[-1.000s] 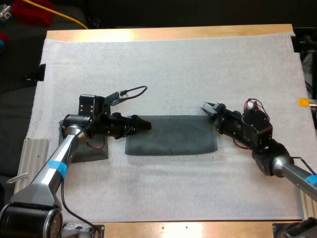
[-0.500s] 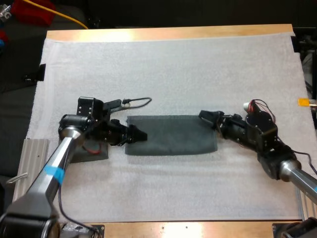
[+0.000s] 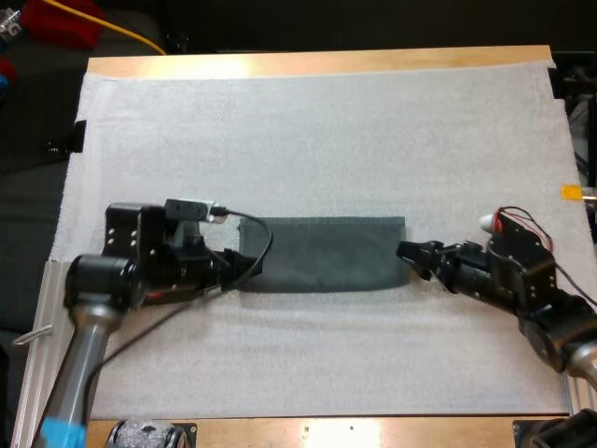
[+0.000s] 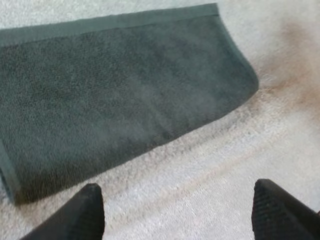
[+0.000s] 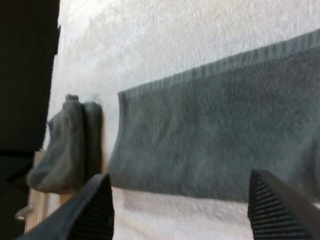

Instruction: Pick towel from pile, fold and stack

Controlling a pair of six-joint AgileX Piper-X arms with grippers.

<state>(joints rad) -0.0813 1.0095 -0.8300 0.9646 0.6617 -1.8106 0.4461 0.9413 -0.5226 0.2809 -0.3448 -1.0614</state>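
Note:
A dark grey-green towel (image 3: pixel 322 254) lies flat on the white mat (image 3: pixel 326 131), folded into a long strip. My left gripper (image 3: pixel 248 267) sits at its left near corner, high over the mat. In the left wrist view the fingers (image 4: pixel 89 212) stand wide apart with bare mat between them, and the towel (image 4: pixel 115 95) lies just beyond. My right gripper (image 3: pixel 411 253) is at the towel's right edge, open, its fingers (image 5: pixel 95 207) apart before the towel (image 5: pixel 215 135). A folded towel stack (image 5: pixel 65 150) stands past the strip's far end in the right wrist view.
A ribbed grey block (image 3: pixel 48 291) lies at the mat's left edge beside my left arm. The wooden table edge (image 3: pixel 317 62) runs along the far side, with a red object (image 3: pixel 61 21) and a yellow cable beyond it.
Both arms have drawn back toward the near side. The left gripper slid off the towel's left end; the right gripper moved from the far right corner to the right edge. The towel stayed put.

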